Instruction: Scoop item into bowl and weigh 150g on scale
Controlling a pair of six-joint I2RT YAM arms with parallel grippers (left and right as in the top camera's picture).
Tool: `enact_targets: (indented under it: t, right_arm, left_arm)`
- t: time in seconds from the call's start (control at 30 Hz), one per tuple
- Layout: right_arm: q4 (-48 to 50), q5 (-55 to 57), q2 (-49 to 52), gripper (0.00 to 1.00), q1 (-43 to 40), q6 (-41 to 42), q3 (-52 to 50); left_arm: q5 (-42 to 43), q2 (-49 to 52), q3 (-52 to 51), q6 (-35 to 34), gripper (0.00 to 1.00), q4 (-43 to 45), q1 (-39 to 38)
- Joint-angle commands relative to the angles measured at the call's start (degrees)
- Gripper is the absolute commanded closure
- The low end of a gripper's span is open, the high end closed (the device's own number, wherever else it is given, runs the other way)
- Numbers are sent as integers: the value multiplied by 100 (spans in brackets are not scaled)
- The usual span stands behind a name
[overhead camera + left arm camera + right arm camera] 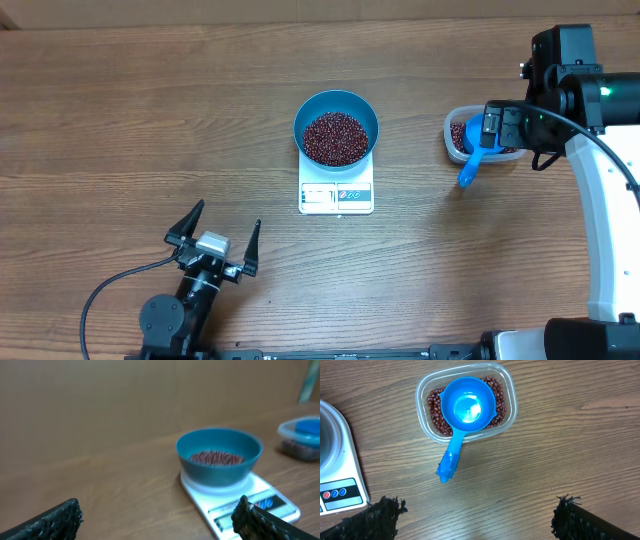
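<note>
The right end effector [475, 504] hangs open and empty above the scoop [466, 408], whose handle points back toward it.

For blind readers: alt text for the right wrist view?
An empty blue scoop rests in a clear tub of red-brown beans, handle over the rim. A corner of the white scale shows at left; the open right gripper frames the bottom.

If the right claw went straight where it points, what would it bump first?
The right claw would probably meet the blue scoop resting in the bean tub, or the table beside its handle; depth is unclear.
</note>
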Motion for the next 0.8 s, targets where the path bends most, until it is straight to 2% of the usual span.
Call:
enact_targets:
  t: [0.0,0.5,0.57,0.7,0.77]
  right_arm:
    - [31,37,-96,0,-15,-72,144]
    - [31,37,-96,0,-15,-72,144]
    - [31,39,-96,0,-15,-72,144]
    - [31,39,-96,0,-15,-72,144]
    - [31,37,-96,0,-15,-72,144]
  left_arm:
    - [-13,-57,-240,-74,0,149,74]
    - [-81,-57,-240,-76,0,120,168]
    - [-28,-57,-240,-81,1,236,291]
    - [385,-57,-240,-79,0,1016,376]
    - [372,-57,-240,-70,1,1003,376]
